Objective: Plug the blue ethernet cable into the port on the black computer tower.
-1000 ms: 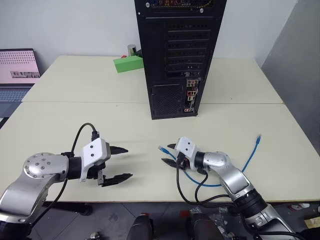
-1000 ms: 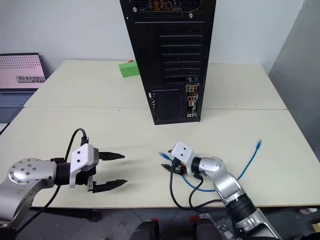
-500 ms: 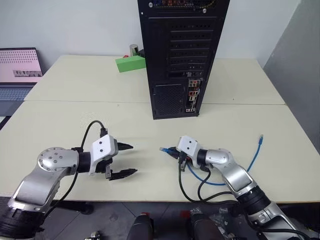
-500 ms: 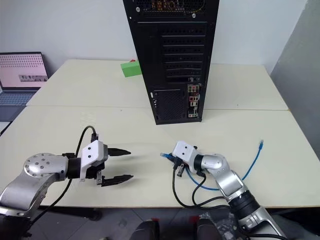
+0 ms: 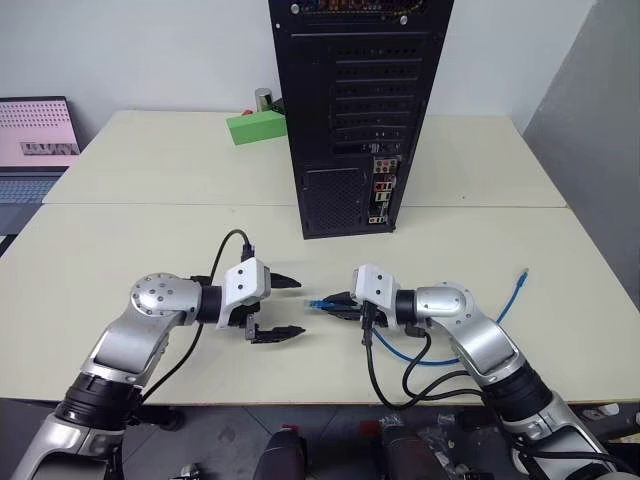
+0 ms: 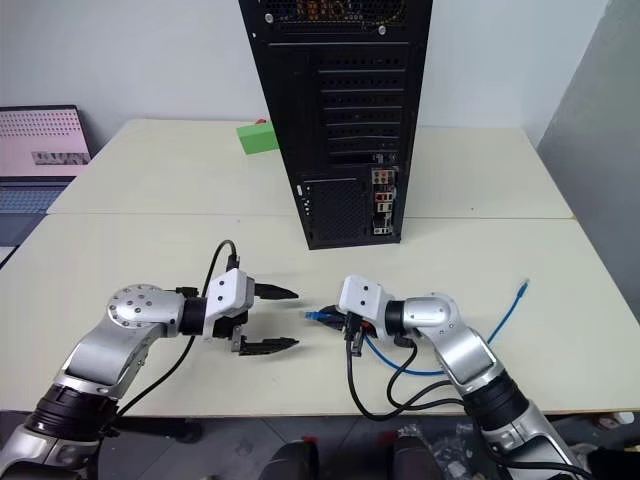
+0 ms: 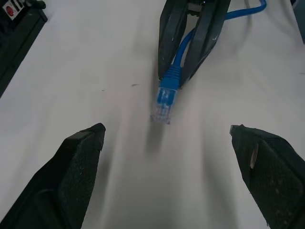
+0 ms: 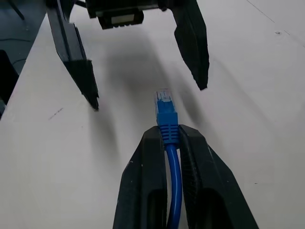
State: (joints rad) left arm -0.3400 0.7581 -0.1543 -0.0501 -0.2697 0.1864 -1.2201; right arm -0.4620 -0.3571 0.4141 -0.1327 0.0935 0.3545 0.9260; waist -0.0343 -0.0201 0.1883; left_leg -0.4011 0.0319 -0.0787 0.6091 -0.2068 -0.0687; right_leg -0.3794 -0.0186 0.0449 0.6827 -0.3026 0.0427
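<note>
The black computer tower (image 5: 360, 110) stands upright at the back middle of the table, its rear panel facing me. The port sits in the narrow coloured connector strip (image 5: 382, 190) low on that panel. My right gripper (image 5: 337, 303) is shut on the blue ethernet cable (image 8: 167, 121) just behind its plug (image 5: 318, 302), which sticks out towards my left gripper (image 5: 298, 308). The left gripper is open, its fingertips a short way from the plug (image 7: 164, 100) and on either side of its line. The cable's far end (image 5: 518, 275) lies on the table at the right.
A green block (image 5: 256, 127) and a small metal cylinder (image 5: 263, 98) sit left of the tower. A laptop (image 5: 35, 140) is at the far left. Black robot cables (image 5: 400, 370) loop over the front table edge beneath my right arm.
My right gripper has closed on the blue cable and lifted its plug end off the table. My left gripper, still open, has moved right, close to the plug.
</note>
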